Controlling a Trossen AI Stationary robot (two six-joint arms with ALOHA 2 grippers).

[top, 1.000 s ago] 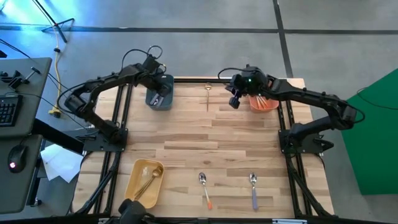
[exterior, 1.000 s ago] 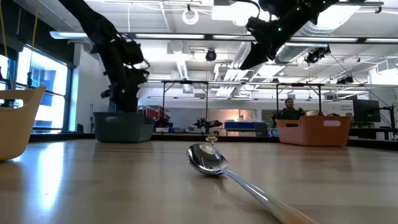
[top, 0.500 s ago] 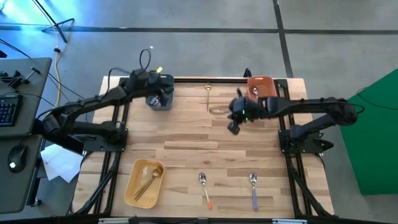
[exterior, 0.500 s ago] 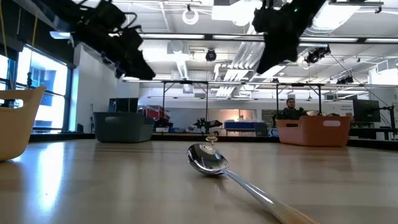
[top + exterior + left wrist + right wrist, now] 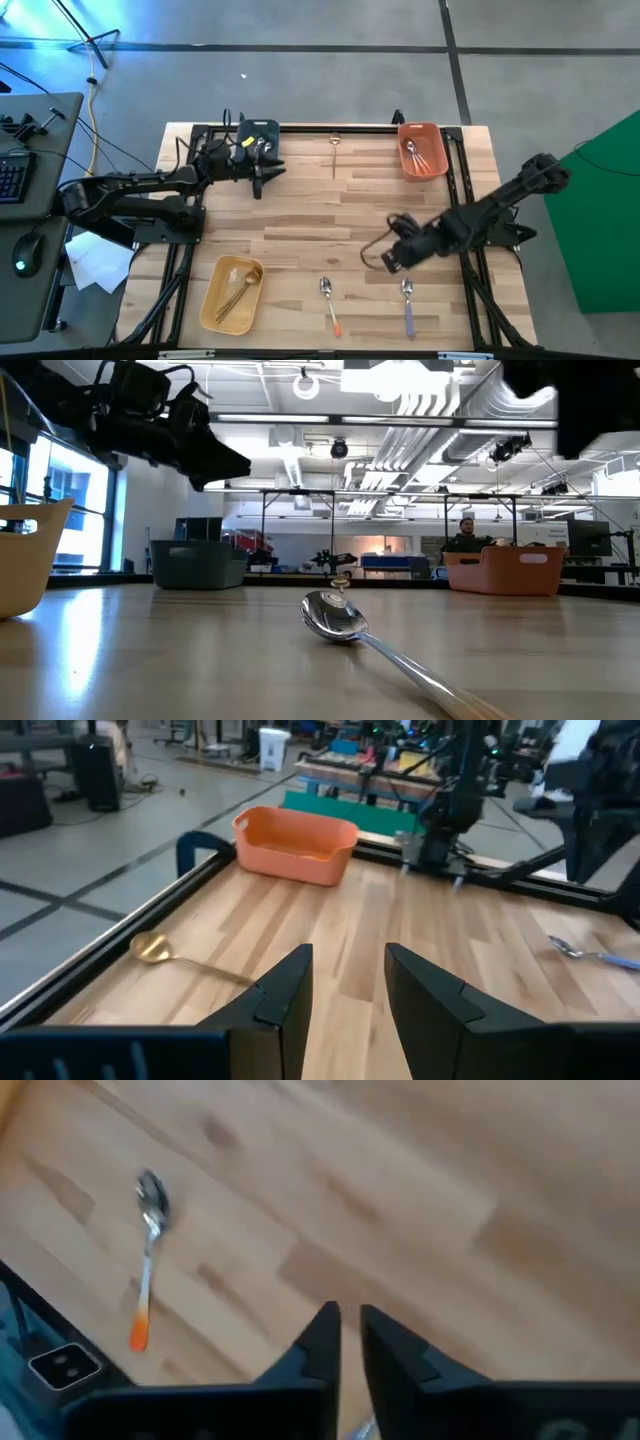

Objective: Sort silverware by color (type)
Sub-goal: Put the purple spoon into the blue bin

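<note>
Sorting: orange bin [image 5: 421, 150] holds silver-headed pieces, yellow bin [image 5: 232, 291] gold ones, likely by colour.
Loose silverware: gold spoon [image 5: 335, 149] far edge; orange-handled spoon [image 5: 329, 304] and purple-handled spoon [image 5: 407, 303] near edge.
Left gripper [image 5: 258, 180]: released, empty, beside grey bin [image 5: 258, 150].
Right gripper [image 5: 392, 258]: fingers narrowly apart, empty, above near spoons.
Surface: pale wood table [image 5: 300, 215].
Room: workshop; seated person [image 5: 466, 536] behind.

The table [image 5: 300, 215] is pale wood in jointed strips, smooth with a soft sheen. The spoon [image 5: 345, 622] lying on it has a polished, mirror-bright metal bowl. The orange bin [image 5: 421, 150] and yellow bin [image 5: 215, 290] look like smooth plastic. Both arms' jaws are matt black.
</note>
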